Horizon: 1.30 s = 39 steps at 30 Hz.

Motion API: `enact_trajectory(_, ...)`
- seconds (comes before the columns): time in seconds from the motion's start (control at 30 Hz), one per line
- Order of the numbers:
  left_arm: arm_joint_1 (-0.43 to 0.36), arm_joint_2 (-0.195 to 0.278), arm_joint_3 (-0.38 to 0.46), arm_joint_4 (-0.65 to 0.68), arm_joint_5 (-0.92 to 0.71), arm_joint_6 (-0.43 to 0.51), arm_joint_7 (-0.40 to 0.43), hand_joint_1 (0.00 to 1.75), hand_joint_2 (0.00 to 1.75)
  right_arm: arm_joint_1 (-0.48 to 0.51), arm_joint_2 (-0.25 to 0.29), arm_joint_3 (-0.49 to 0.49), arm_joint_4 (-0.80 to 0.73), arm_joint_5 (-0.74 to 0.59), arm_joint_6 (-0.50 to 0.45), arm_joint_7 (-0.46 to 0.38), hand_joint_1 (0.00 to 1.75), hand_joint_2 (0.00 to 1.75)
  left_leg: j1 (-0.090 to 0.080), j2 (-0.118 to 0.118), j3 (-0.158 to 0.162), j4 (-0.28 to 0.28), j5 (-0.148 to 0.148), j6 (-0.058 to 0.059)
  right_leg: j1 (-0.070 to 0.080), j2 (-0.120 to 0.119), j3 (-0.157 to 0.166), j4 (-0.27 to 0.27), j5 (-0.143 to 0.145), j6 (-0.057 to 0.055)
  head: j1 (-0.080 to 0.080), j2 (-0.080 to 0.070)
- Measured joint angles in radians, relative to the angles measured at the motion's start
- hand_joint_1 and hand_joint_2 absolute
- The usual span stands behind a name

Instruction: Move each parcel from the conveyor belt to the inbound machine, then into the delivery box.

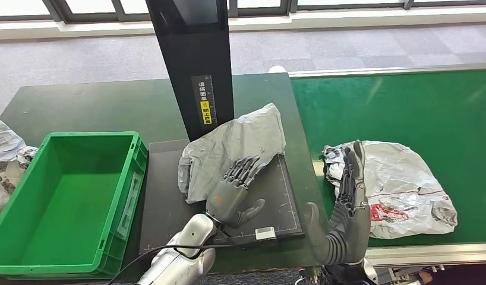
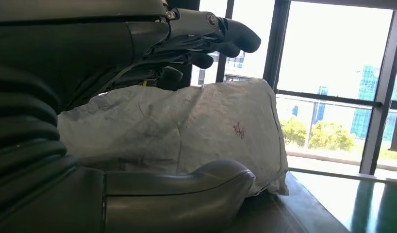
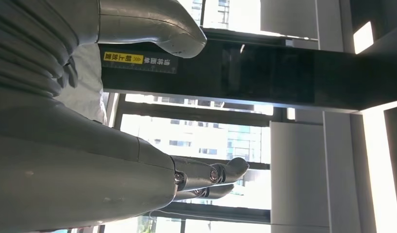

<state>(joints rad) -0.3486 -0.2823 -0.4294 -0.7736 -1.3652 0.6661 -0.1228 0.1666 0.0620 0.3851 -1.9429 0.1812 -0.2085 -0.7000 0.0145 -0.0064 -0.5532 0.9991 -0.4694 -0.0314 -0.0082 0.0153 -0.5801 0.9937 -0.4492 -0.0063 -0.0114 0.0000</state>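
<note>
A green delivery box (image 1: 68, 196) is seen standing open, nothing inside it, just left of the black inbound machine platform (image 1: 169, 202). A grey parcel (image 1: 234, 151) is laid on that platform, against the machine's black upright column (image 1: 196, 65). The left hand (image 1: 234, 193) is moving at the parcel's near edge, fingers spread over it and thumb apart, nothing gripped. Right of the platform, a white parcel (image 1: 395, 184) is laid on the green conveyor belt (image 1: 407, 113). The right hand (image 1: 344, 208) is held upright just beside that parcel, fingers straight and open, holding nothing.
</note>
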Motion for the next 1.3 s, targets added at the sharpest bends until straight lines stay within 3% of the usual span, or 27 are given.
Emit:
enact_trajectory(0.17,-0.028,-0.008,-0.006,0.069,-0.072,0.017,0.058,0.0,1.75,0.006,-0.003,0.0,0.0,0.003,0.012,0.0,0.0,1.75,0.0,0.0,0.0,0.0,0.0,0.0,0.0,0.0,0.0,0.0,0.0,0.0,0.0,0.0)
enact_trajectory(0.37,-0.042,0.017,-0.041,-0.005,-0.147,0.033,0.296,0.0,1.75,0.013,-0.003,0.0,0.0,0.018,0.014,0.0,0.0,1.75,0.0,0.0,-0.001,0.0,0.0,0.001,0.0,0.0,0.0,0.0,0.0,0.0,0.0,0.0)
enact_trajectory(0.6,-0.045,0.046,-0.083,-0.061,-0.147,0.033,0.334,0.0,1.75,0.015,-0.003,0.0,0.0,0.019,0.014,0.0,0.0,1.75,0.0,-0.001,-0.001,0.0,0.001,0.001,0.0,-0.001,0.0,0.0,0.0,0.0,0.0,0.0)
enact_trajectory(0.8,-0.115,0.138,-0.254,-0.121,-0.148,0.033,0.696,0.0,1.75,0.012,-0.003,0.0,0.004,0.016,0.019,0.0,0.0,1.75,0.0,-0.001,-0.002,0.0,0.002,0.001,0.0,-0.001,0.0,0.0,0.0,0.0,0.0,0.0)
enact_trajectory(0.93,-0.184,0.185,-0.363,-0.114,-0.148,0.033,0.801,0.0,1.75,0.002,-0.002,0.0,0.015,0.013,0.037,0.001,0.0,1.75,0.0,-0.001,-0.002,0.0,0.003,0.002,0.0,-0.001,0.0,0.001,0.0,0.0,0.0,0.0)
enact_trajectory(1.03,-0.216,0.191,-0.389,-0.068,-0.137,0.033,0.723,0.0,1.75,-0.005,0.001,0.0,0.024,0.014,0.06,0.001,0.0,1.75,-0.001,-0.001,-0.002,0.0,0.003,0.002,0.0,-0.001,0.0,0.001,0.001,0.0,0.0,0.0)
enact_trajectory(1.13,-0.224,0.163,-0.343,0.029,-0.079,0.028,0.496,0.0,1.75,-0.01,0.004,0.0,0.029,0.016,0.072,0.0,0.0,1.75,-0.002,-0.001,-0.002,0.0,0.003,0.002,0.0,-0.001,0.0,0.001,0.001,0.001,0.0,0.0)
enact_trajectory(1.2,-0.224,0.135,-0.296,0.096,-0.041,0.012,0.388,0.0,1.75,-0.01,0.005,0.0,0.031,0.015,0.08,0.0,0.0,1.75,-0.002,-0.001,-0.002,0.0,0.003,0.002,0.0,-0.001,0.0,0.001,0.001,0.001,0.0,0.0)
enact_trajectory(1.3,-0.224,0.097,-0.237,0.177,-0.02,-0.032,0.334,0.0,1.75,-0.01,0.007,0.0,0.033,0.015,0.088,0.0,0.0,1.75,-0.002,-0.001,-0.002,0.0,0.002,0.003,0.0,-0.001,-0.001,0.0,0.001,0.001,0.0,0.0)
